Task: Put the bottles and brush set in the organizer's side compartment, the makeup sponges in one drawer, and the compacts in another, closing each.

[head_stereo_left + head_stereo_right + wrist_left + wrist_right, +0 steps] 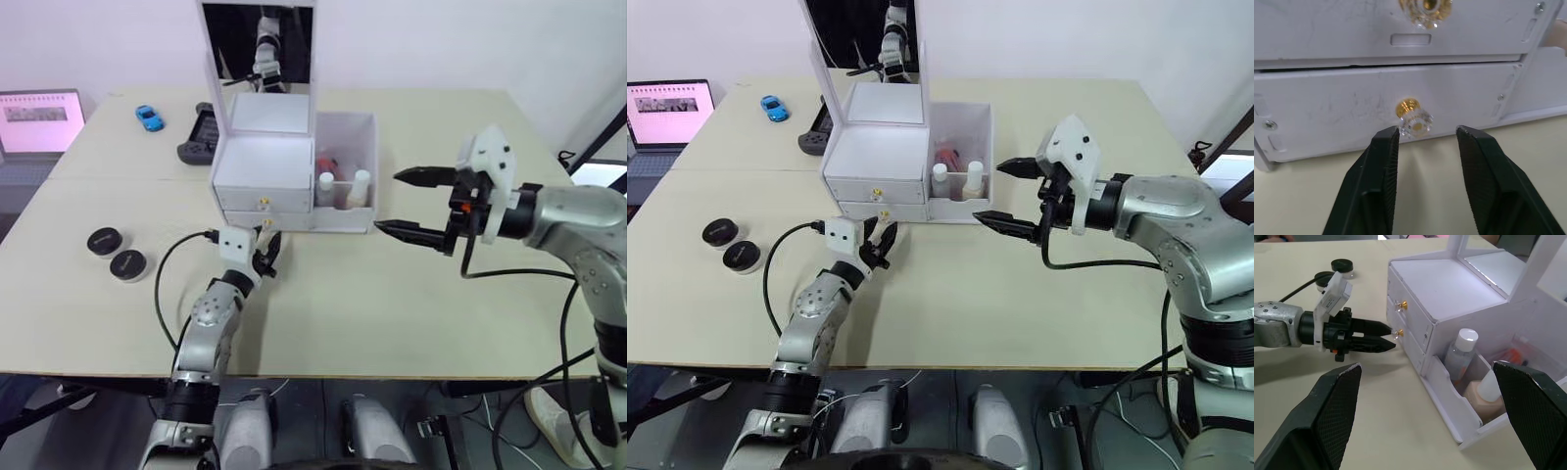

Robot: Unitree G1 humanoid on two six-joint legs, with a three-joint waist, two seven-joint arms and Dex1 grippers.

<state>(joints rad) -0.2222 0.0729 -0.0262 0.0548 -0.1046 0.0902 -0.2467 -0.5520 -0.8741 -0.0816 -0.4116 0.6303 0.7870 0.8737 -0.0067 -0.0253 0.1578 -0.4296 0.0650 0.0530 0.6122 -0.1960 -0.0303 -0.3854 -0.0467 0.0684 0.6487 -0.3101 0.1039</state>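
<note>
left fingers (1422,142) spread at knob (1413,119) | right fingers (411,204) spread | 2 compacts (116,252) | 2 bottles (343,185)

Bare bench (392,294) before the organizer (263,181), left claw (266,247) at the lower drawer's knob (1414,120).
</note>
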